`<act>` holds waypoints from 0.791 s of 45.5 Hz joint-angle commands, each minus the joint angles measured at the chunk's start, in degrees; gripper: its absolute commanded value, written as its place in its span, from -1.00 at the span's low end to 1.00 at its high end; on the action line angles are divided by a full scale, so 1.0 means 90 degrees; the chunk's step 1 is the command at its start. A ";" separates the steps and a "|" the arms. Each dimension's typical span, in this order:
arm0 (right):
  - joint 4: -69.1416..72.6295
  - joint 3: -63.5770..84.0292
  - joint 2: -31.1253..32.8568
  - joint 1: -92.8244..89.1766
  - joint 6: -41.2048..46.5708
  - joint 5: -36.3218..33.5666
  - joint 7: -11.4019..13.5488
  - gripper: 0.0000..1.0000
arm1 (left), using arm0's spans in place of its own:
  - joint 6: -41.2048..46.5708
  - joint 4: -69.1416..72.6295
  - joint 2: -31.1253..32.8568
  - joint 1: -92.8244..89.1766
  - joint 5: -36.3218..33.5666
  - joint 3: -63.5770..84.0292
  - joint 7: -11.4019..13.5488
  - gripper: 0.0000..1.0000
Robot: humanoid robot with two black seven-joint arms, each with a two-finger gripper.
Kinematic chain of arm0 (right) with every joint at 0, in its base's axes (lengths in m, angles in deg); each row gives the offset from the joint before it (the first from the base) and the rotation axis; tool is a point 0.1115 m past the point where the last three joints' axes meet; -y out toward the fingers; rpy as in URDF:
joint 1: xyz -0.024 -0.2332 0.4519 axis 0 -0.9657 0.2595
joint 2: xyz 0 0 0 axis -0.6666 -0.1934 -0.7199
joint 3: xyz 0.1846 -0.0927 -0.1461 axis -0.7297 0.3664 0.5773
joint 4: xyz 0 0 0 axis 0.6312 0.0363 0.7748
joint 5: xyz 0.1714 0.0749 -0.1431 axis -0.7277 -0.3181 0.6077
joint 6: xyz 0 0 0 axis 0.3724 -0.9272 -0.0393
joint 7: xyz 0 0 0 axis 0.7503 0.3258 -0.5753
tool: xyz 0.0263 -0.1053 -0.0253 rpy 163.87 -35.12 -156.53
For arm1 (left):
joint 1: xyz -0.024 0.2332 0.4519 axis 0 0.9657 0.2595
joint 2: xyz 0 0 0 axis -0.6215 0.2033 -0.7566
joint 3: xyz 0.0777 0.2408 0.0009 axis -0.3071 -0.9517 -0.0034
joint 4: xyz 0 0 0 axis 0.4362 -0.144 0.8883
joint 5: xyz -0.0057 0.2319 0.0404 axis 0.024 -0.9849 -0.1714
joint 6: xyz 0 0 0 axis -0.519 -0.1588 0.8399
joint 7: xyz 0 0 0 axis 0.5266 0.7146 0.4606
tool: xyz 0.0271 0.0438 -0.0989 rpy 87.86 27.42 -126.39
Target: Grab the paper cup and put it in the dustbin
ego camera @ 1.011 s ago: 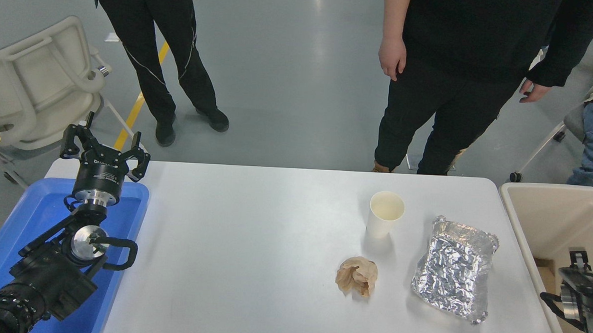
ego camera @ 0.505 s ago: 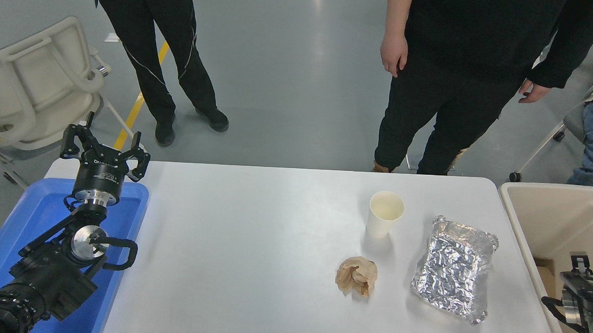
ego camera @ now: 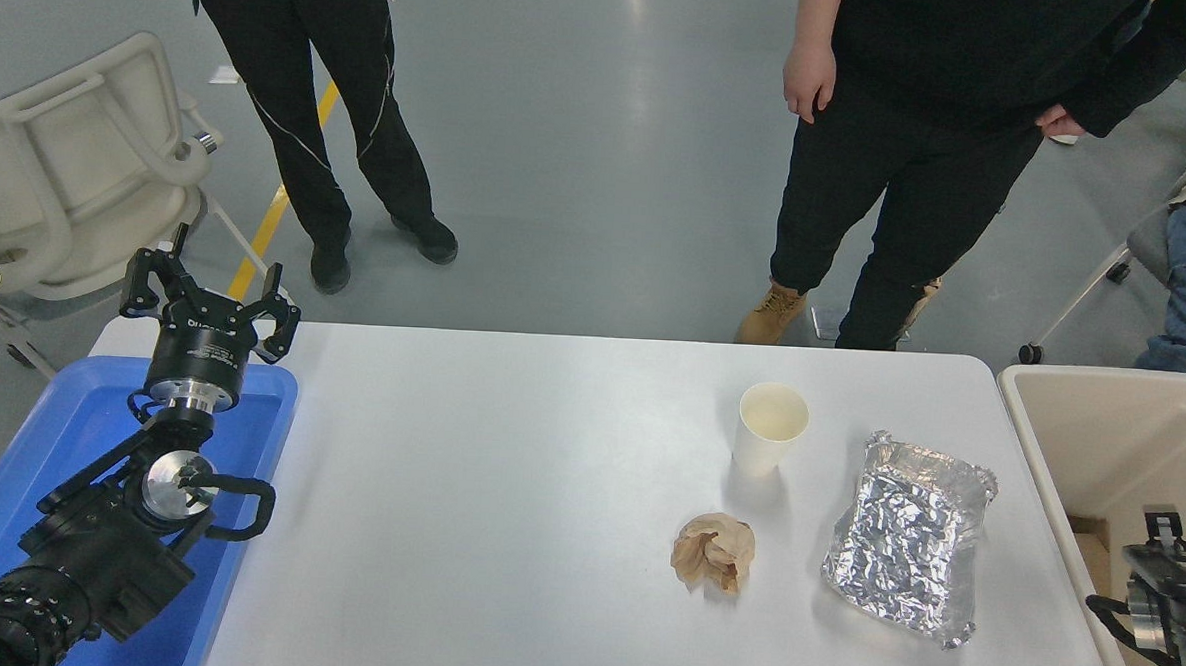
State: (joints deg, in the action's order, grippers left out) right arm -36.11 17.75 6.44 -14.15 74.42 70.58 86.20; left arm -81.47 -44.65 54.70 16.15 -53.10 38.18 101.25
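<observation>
Right gripper [ego camera: 1160, 528] sits low at right edge over dustbin [ego camera: 1101, 395], drifted slightly back over last 1 s; cannot tell its finger state. Paper cup [ego camera: 771, 427] upright, untouched, between brown paper ball [ego camera: 713, 552] and foil tray [ego camera: 907, 539]. I judge reach not begun. Left gripper [ego camera: 210, 306] parked over blue tray [ego camera: 69, 420], fingers spread.

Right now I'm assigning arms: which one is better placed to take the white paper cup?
Right. The right tool is nearer the small white paper cup and the large beige dustbin; the left tool sits far across the table.
</observation>
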 commanded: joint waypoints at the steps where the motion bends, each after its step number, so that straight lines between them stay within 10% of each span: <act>1: 0.0098 0.0059 0.0280 0.0065 0.0069 0.0000 0.0000 1.00 | 0.0000 0.0005 0.0000 0.0000 -0.0001 0.0000 -0.0001 0.98; 18: 0.2763 0.2957 0.2673 0.2602 0.0351 0.0137 -0.0010 1.00 | 0.0000 -0.0005 0.0000 0.0000 -0.0001 0.0000 -0.0001 0.98; 36: 0.4071 0.5050 0.2859 0.5991 0.1249 0.0332 -0.0029 1.00 | 0.0000 -0.0005 0.0000 0.0000 -0.0001 0.0000 -0.0001 0.98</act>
State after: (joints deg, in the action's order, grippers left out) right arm -9.03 54.67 29.64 22.04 80.41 71.89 86.02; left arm -81.47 -44.64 54.70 16.15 -53.12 38.19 101.23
